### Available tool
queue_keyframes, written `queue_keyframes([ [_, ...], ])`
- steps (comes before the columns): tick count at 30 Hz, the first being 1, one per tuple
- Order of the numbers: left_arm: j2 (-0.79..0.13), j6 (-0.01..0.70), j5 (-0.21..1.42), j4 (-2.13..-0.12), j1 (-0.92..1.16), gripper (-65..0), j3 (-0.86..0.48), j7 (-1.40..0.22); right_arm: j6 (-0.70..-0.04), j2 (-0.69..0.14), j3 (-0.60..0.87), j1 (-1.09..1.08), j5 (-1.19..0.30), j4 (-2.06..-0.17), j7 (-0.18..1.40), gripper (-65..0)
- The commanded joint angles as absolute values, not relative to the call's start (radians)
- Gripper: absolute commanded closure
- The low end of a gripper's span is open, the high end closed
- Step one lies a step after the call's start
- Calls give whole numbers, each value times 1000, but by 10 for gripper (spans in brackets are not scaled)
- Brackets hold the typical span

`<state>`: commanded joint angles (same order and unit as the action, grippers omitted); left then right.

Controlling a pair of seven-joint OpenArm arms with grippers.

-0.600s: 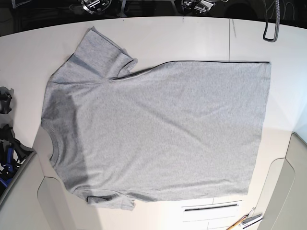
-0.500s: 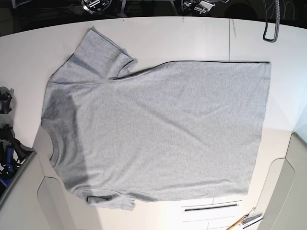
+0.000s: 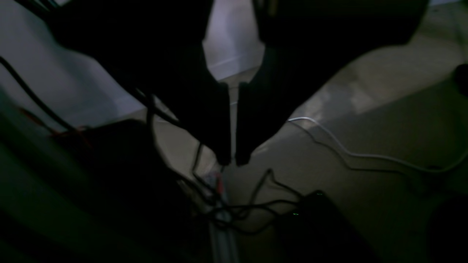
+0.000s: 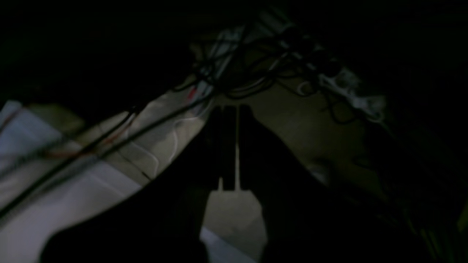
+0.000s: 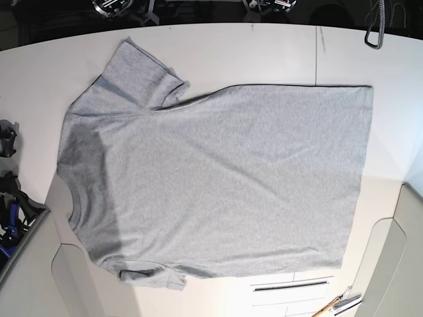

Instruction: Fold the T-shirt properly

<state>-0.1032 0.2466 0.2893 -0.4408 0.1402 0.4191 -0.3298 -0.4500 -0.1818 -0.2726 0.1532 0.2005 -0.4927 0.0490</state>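
Both arms are drawn back slightly beyond the counter [image 5: 264,53]; T-shirt [image 5: 225,178] unmoved, spread flat; left gripper [image 3: 232,160] and right gripper [image 4: 230,109] jaws clenched, nothing grasped

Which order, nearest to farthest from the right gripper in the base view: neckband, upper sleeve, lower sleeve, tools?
Measured from the right gripper at the top edge:
1. Upper sleeve, top left, just below it.
2. Neckband, left side.
3. Lower sleeve, bottom left.
4. Tools, bottom right corner.
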Motion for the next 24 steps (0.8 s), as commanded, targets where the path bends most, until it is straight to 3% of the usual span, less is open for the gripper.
queue_keyframes([
  [5, -154, 247, 326, -741, 329, -36, 260, -383, -480, -289, -273, 312, 70, -746, 49, -9],
  [12, -155, 248, 326, -1123, 586, -36, 59, -421, -506, -396, -273, 502, 56, -1032, 49, -8],
  [24, -155, 257, 453, -1617, 942, -36, -108, -450, -531, -576, -272, 777, -27, -1502, 49, -8],
])
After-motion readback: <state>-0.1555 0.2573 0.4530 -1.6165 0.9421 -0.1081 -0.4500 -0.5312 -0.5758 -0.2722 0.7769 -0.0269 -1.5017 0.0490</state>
